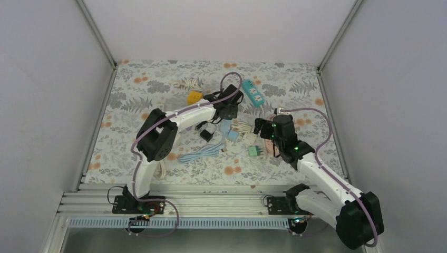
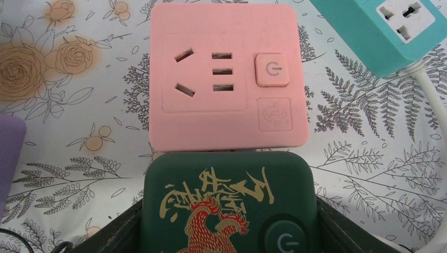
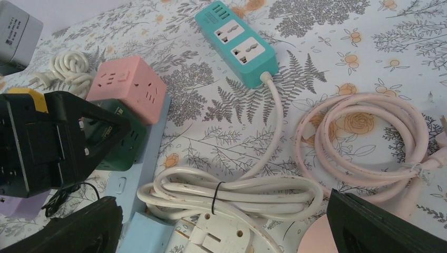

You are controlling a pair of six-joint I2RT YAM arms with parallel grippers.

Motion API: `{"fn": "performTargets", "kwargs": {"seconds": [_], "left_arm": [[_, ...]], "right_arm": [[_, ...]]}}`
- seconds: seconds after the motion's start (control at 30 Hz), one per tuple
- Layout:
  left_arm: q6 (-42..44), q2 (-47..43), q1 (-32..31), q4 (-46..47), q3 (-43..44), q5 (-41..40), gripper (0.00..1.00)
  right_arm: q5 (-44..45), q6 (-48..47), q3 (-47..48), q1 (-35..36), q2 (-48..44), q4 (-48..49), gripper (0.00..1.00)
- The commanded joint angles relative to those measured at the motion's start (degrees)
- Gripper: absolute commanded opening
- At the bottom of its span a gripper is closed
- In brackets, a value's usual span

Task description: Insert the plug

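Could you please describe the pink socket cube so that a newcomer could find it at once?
Start at the teal power strip at the far middle of the floral table. Just left of it in the right wrist view sits the pink cube. It is the only pink block, right beside a dark green cube with gold lettering.

Soft, even light from overhead fills the space between the white walls (image 1: 221, 26), so the flowered cloth (image 1: 158, 89) shows only faint, short shadows and no glare. Both wrist views are crisp at their centres, with the slots of the pink socket cube (image 2: 226, 74) sharply drawn. The green socket cube (image 2: 226, 205) reads dark, and the lowest corners of the right wrist view go softly blurred. The overhead view is coarser, its small items blending together.
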Motion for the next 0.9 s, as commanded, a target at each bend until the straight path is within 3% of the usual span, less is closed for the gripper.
{"fn": "performTargets", "kwargs": {"seconds": [0.0,0.3,0.5,0.73,0.87], "left_arm": [[-1.0,8.7,-1.1,-5.9,-6.0,4.2,0.59],[-2.5,2.3,-4.8,4.3,-18.1,-3.9,0.56],[-2.5,2.0,-6.7,5.8,-18.3,-9.1,0.56],[-1.9,4.7,-4.5,4.9,-15.7,-0.7,0.56],[-2.6,6.5,-3.5,1.6,-14.0,-1.3,0.56]], "right_arm": [[2.3,1.5,0.3,-0.6,-0.2,1.4,0.99],[2.4,1.6,0.3,-0.6,0.0,1.6,0.99],[1.6,2.2,0.0,-0.6,0.7,2.0,0.99],[1.5,2.0,0.4,-0.6,0.3,1.5,0.99],[1.7,2.1,0.1,-0.6,-0.2,1.5,0.99]]}}
